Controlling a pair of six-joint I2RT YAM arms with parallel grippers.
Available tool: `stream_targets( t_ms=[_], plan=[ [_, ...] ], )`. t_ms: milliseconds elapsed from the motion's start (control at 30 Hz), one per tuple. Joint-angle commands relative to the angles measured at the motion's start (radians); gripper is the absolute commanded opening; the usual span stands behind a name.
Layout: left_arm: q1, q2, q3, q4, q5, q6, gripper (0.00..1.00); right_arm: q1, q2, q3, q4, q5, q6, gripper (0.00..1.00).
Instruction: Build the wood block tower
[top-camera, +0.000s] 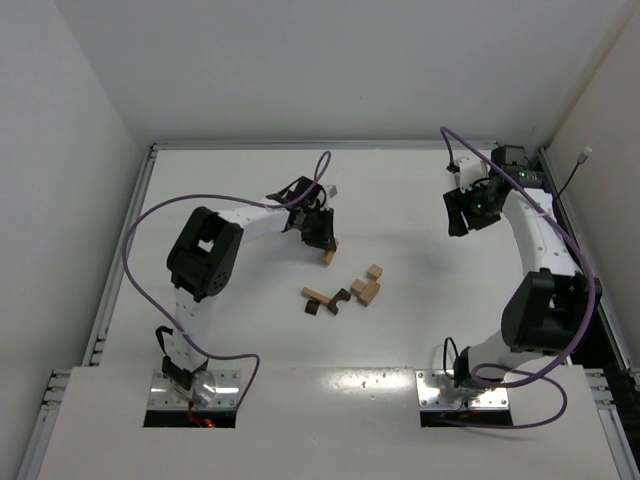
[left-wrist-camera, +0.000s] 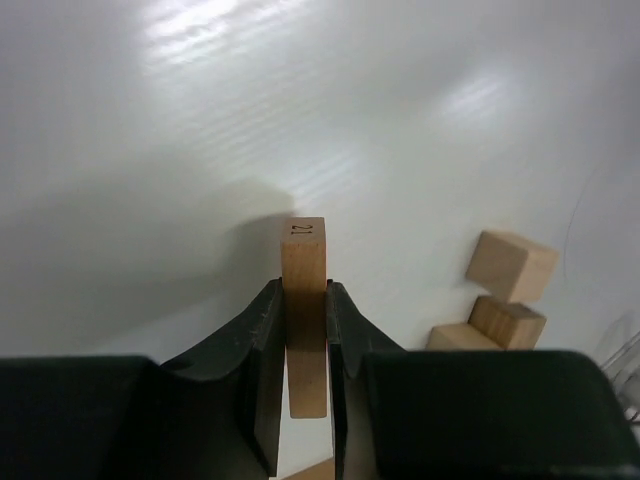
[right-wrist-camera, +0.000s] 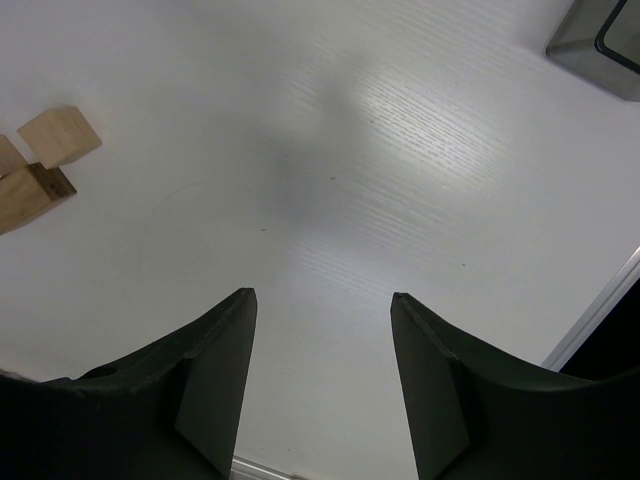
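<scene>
Left gripper (left-wrist-camera: 303, 292) clenched on a long light-tan block (left-wrist-camera: 303, 255), its end face stamped with a small number, near the middle of the table (top-camera: 240, 330). Loose blocks (top-camera: 345, 290), tan cubes and dark-brown pieces, lie scattered just beside it. The block's lower end shows between the fingers, but contact with the table cannot be told. Right gripper (right-wrist-camera: 320, 310) hangs spread, well apart. Grey object (right-wrist-camera: 600, 40) is cropped at the frame corner.

Lighting's bright and pretty even, coming from overhead. The white table (left-wrist-camera: 100, 150) throws streaky glare in both wrist views, plus soft grey shadows, one right behind the tan block (left-wrist-camera: 303, 270). Close-up gripper fingers (left-wrist-camera: 250, 360) look dark and slightly soft. Top view's crisp.
</scene>
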Motion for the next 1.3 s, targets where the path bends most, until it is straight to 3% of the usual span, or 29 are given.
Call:
stream_targets(
  t_ms=[0, 167, 333, 733, 1133, 1267],
  plan=[
    [0.016, -0.06, -0.06, 0.187, 0.002, -0.199, 0.0, -0.003, -0.025, 0.002, 0.004, -0.025, -0.001, 0.53],
    [0.038, -0.026, -0.118, 0.368, 0.081, -0.299, 0.0, -0.003, -0.025, -0.009, 0.004, -0.016, -0.001, 0.53],
    [0.058, 0.015, -0.207, 0.635, 0.13, -0.497, 0.04, -0.003, -0.034, -0.009, 0.004, -0.005, -0.001, 0.53],
    [0.076, 0.077, -0.183, 0.563, 0.036, -0.479, 0.34, -0.022, -0.034, -0.009, -0.005, -0.005, -0.01, 0.53],
    [0.15, 0.006, -0.205, 0.379, -0.155, -0.396, 0.41, -0.022, -0.034, -0.009, -0.005, -0.014, -0.01, 0.53],
    [0.197, -0.047, -0.221, 0.335, -0.167, -0.263, 0.41, -0.022, -0.034, -0.009, -0.005, -0.023, -0.01, 0.53]
  ],
)
